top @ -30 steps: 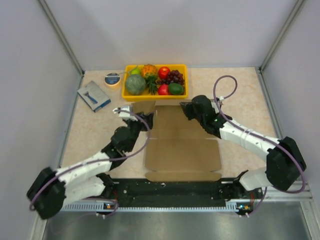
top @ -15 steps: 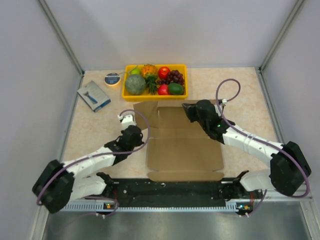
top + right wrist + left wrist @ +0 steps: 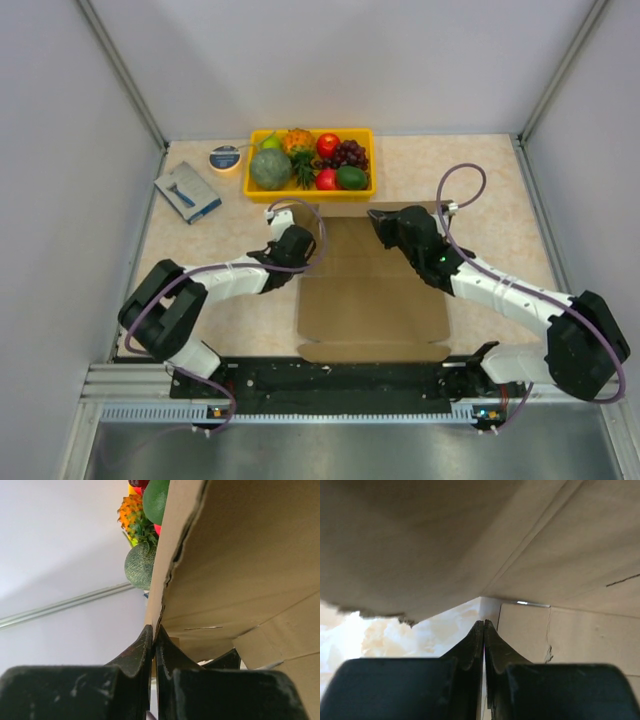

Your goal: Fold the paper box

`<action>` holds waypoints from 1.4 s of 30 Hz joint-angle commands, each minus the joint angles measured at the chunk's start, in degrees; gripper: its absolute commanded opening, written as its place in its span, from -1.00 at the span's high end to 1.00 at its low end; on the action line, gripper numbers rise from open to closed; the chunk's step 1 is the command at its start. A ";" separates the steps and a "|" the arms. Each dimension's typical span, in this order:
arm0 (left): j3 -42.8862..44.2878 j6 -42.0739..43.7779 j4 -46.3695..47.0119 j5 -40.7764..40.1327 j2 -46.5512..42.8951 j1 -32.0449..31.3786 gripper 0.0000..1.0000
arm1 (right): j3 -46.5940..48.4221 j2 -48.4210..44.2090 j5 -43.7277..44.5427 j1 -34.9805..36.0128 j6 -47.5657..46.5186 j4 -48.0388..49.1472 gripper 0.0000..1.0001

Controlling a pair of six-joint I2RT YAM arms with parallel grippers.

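We see the paper box (image 3: 370, 300) lying on the table (image 3: 490, 180) as an open brown sheet between the two arms, mostly flat, with both grippers at its far end. The left gripper (image 3: 484, 625) is at the far left corner of the sheet; its fingers are pressed together tip to tip, and we can make out nothing between them. Part of the cardboard slopes low over those fingers, with a ragged edge above and to their left; past the tips lies pale tabletop, and to their right a flat panel of the same sheet. The right gripper (image 3: 153, 630) is at the far right part of the sheet; it pinches a raised edge of the cardboard, which runs down into the thin gap between its fingertips (the edge looks slightly torn just above them). The lifted panel spreads up and to the right of these fingers. Beyond that edge, up and left of the fingers, sit a green melon (image 3: 140, 565) and other fruit in the yellow tray (image 3: 290, 194). Well out past the left gripper, away from the sheet, rest a blue-and-grey packet (image 3: 187, 192) and a small round roll (image 3: 225, 157).
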 commanded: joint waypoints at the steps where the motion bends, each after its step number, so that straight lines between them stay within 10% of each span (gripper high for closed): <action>1: 2.56 0.81 6.68 4.89 2.19 0.20 0.91 | -0.98 -1.84 1.21 0.57 -1.95 0.47 1.00; 22: -12.54 -3.66 40.08 18.01 0.79 -0.06 0.81 | -8.53 -5.79 1.12 0.57 -3.88 0.56 1.00; 42: -12.91 -1.46 45.27 24.68 1.13 -0.41 0.67 | -10.48 -9.23 3.14 0.66 -13.11 -1.03 1.00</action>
